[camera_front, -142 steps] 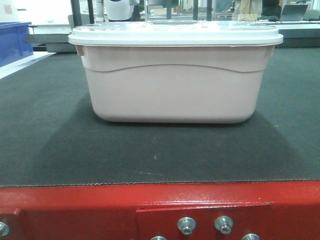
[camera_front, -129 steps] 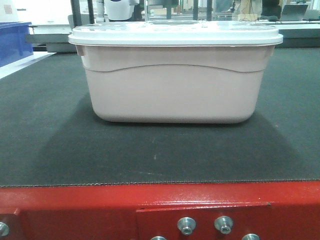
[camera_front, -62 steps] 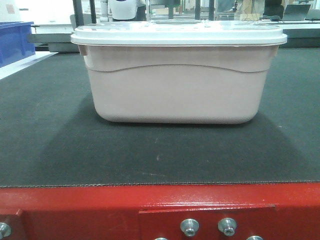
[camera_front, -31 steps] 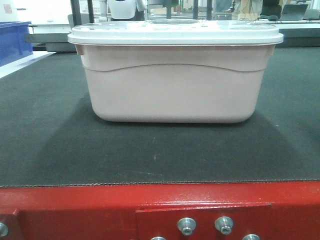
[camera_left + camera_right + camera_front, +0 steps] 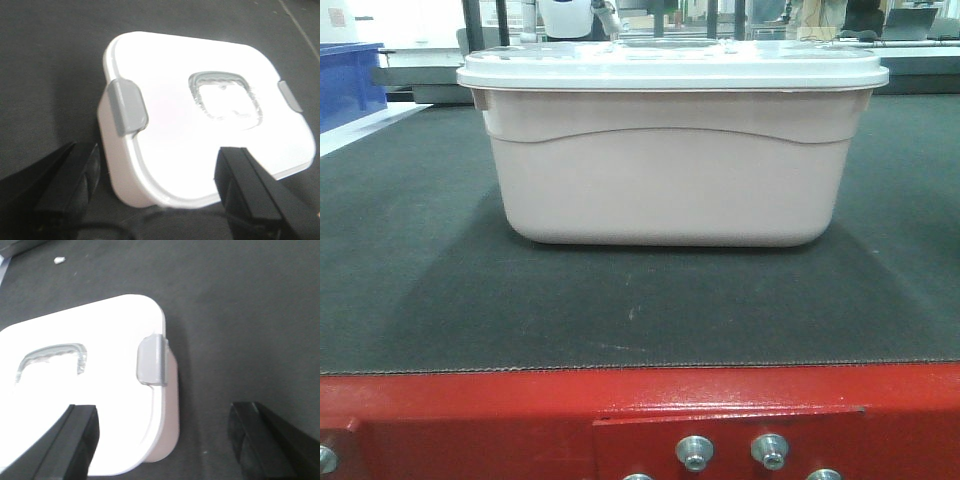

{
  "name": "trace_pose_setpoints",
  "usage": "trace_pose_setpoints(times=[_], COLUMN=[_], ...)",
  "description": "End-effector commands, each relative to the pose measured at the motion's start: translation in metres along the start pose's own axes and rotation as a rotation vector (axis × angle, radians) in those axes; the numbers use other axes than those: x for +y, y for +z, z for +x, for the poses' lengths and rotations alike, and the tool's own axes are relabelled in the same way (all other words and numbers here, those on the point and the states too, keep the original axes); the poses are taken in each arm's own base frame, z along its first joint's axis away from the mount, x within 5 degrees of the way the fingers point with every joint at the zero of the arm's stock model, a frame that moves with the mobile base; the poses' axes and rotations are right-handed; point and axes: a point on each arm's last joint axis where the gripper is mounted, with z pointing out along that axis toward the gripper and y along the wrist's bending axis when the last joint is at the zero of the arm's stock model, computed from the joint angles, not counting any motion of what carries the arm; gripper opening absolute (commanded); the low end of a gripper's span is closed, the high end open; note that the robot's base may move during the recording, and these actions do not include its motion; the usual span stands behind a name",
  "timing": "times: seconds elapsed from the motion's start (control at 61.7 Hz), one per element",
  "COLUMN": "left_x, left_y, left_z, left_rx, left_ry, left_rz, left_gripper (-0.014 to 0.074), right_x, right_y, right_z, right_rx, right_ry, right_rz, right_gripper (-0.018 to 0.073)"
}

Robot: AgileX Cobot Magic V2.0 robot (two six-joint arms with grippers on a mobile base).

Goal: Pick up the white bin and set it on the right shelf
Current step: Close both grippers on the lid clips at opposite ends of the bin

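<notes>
Front view: blue crate (image 5: 345,85) far left at the back. White bin (image 5: 665,170) sits upright and lidded in the middle of the dark mat (image 5: 640,310), set back from the red table frame (image 5: 470,420). No gripper shows in this view.

Left wrist view: left gripper (image 5: 157,159) is spread wide, nothing held, and the bin's near corner lies between its jaws. One finger (image 5: 70,185) is over the mat just beside the bin's end with the grey latch (image 5: 127,106). The other overlaps the lid near the handle recess (image 5: 224,95). Contact cannot be told.

Right wrist view: right gripper (image 5: 164,412) is also spread wide and holding nothing, astride the bin's other end. One finger (image 5: 75,440) is over the lid, the other is over bare mat, well off the side. The end latch (image 5: 151,360) lies between them.
</notes>
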Motion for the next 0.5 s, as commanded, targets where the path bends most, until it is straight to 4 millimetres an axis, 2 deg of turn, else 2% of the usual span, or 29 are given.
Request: trace_pose_setpoints(times=[0.0, 0.113, 0.195, 0.324, 0.389, 0.486], left_x=[-0.004, 0.020, 0.039, 0.066, 0.080, 0.096], left_y=[-0.002, 0.021, 0.038, 0.074, 0.092, 0.111], left_z=[-0.022, -0.028, -0.027, -0.018, -0.013, -0.006], left_rx=[-0.076, -0.061, -0.043, -0.006, 0.008, 0.028], left_ry=[-0.027, -0.099, -0.149, -0.229, -0.278, -0.328], left_rz=[0.138, 0.248, 0.299, 0.400, 0.443, 0.471], left_gripper=[0.0391, 0.0391, 0.0391, 0.0391, 0.0391, 0.0391], right_x=[0.002, -0.021, -0.047, -0.069, -0.080, -0.087], right_y=[-0.003, 0.013, 0.031, 0.066, 0.088, 0.109], right_z=[-0.025, -0.039, -0.045, -0.041, -0.036, -0.031], right_rx=[-0.034, 0.007, 0.040, 0.119, 0.148, 0.167], right_ry=[0.022, 0.099, 0.151, 0.193, 0.234, 0.261], right_rz=[-0.120, -0.304, -0.442, -0.623, -0.663, -0.687], right_gripper=[0.0622, 0.0622, 0.0622, 0.0622, 0.0622, 0.0622])
